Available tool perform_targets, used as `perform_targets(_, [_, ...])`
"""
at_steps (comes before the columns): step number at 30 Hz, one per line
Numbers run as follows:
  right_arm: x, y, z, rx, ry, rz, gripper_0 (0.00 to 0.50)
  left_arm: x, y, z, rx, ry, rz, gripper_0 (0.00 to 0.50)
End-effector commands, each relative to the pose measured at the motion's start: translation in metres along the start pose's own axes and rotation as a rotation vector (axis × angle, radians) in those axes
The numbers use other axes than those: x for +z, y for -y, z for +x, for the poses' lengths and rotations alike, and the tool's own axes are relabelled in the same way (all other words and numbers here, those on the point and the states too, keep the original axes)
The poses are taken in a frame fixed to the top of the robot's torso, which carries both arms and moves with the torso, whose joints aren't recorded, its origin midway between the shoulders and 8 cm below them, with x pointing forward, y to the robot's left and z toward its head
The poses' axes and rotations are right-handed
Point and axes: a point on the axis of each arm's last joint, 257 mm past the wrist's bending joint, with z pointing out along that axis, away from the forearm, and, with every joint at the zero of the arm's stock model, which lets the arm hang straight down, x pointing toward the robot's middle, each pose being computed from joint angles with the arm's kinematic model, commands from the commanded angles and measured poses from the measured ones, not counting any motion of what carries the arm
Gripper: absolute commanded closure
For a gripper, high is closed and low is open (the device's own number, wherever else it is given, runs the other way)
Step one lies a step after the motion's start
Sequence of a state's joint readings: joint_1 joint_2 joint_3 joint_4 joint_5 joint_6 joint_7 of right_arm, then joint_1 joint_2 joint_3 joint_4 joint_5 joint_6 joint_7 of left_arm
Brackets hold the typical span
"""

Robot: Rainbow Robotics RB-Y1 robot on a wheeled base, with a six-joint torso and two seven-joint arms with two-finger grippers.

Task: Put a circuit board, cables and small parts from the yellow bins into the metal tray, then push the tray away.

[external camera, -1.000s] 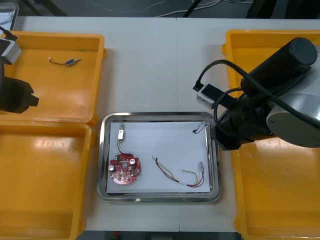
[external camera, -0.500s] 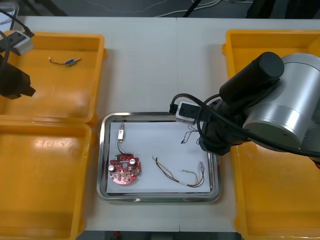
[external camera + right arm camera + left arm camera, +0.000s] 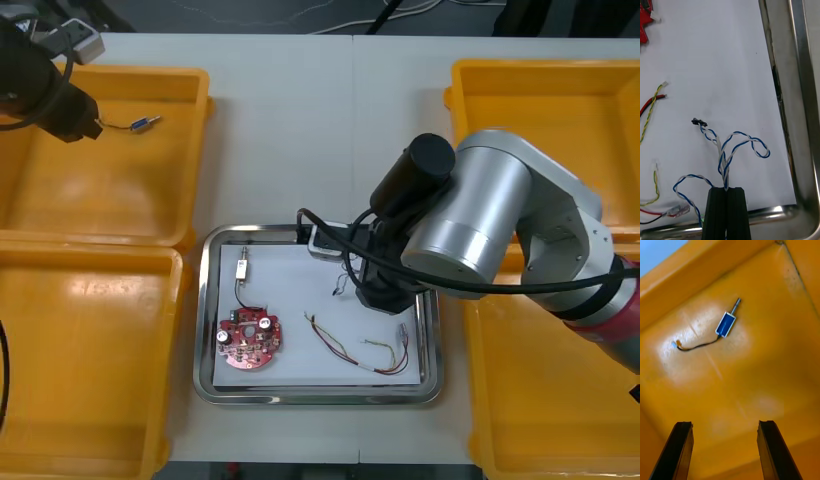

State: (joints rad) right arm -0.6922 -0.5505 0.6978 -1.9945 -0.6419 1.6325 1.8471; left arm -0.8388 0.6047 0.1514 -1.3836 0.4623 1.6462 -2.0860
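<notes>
Right pincer [image 3: 726,189] is clenched on the twisted blue and white cable [image 3: 733,146], gripping it where the loops bunch together. Within the last second this arm has swung in from the right rim of the metal tray [image 3: 205,300] and is now over its white interior. The cable's loops and black end plug hang over the lining near a tray corner; whether they touch it cannot be told. Already in the tray are the red circuit board [image 3: 248,340], the red and yellow cable [image 3: 352,352] and a small metal part on a black lead [image 3: 243,268]. Judgement: delivery is all but made, with only the release outstanding. Left pincer [image 3: 724,425], released with its fingers well apart, has moved down over the far left yellow bin [image 3: 120,72]. It faces a blue metal part [image 3: 726,324], likely the next pick.
</notes>
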Motion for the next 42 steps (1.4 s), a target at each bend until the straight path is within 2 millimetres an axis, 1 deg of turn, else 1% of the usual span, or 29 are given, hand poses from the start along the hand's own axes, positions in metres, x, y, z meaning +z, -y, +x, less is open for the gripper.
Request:
perform_targets(1, [0.006,-0.001,-0.03,-0.051,0.045,0.012,0.5,-0.003,0.002,-0.056,0.066,0.109,-0.005,0.0])
perform_targets(4, [0.014,-0.005,-0.031,-0.054,0.049,0.0,0.5,0.006,0.003,-0.071,0.058,0.139,0.0,0.0])
perform_targets(7, [0.02,-0.007,-0.031,-0.057,0.051,-0.009,0.5,0.013,0.001,-0.081,0.057,0.16,-0.005,0.0])
perform_targets(11, [0.024,-0.003,-0.028,-0.063,0.039,0.007,0.5,0.021,-0.004,-0.093,0.076,0.181,-0.009,0.0])
perform_targets(15, [0.028,-0.002,-0.026,-0.06,0.035,0.005,0.5,0.033,-0.01,-0.099,0.084,0.2,-0.01,0.0])
perform_targets(18, [0.031,0.001,-0.024,-0.058,0.03,0.011,0.5,0.038,-0.012,-0.104,0.081,0.206,-0.019,0.0])
perform_targets(22, [0.031,0.006,-0.022,-0.063,0.024,0.027,0.497,0.047,-0.014,-0.104,0.082,0.198,-0.032,0.0])
perform_targets(24, [0.031,0.007,-0.022,-0.063,0.022,0.033,0.437,0.051,-0.015,-0.103,0.086,0.194,-0.04,0.0])
perform_targets(26, [0.031,0.011,-0.021,-0.066,0.019,0.046,0.227,0.058,-0.014,-0.102,0.089,0.192,-0.043,0.0])
perform_targets(27, [0.03,0.014,-0.021,-0.068,0.018,0.054,0.15,0.06,-0.013,-0.101,0.088,0.193,-0.044,0.0])
perform_targets(30, [0.028,0.017,-0.023,-0.071,0.021,0.062,0.061,0.068,-0.013,-0.097,0.093,0.184,-0.05,0.0])
perform_targets(31, [0.028,0.018,-0.023,-0.071,0.021,0.061,0.051,0.07,-0.012,-0.097,0.089,0.187,-0.049,0.0])
perform_targets(33, [0.026,0.02,-0.022,-0.065,0.023,0.059,0.037,0.079,-0.007,-0.095,0.08,0.192,-0.04,0.0])
perform_targets(37, [0.022,0.02,-0.021,-0.054,0.029,0.044,0.032,0.089,-0.002,-0.092,0.081,0.193,-0.036,0.0])
perform_targets(42, [0.019,0.013,-0.024,-0.051,0.039,0.015,0.032,0.101,0.011,-0.094,0.072,0.205,-0.019,0.0])
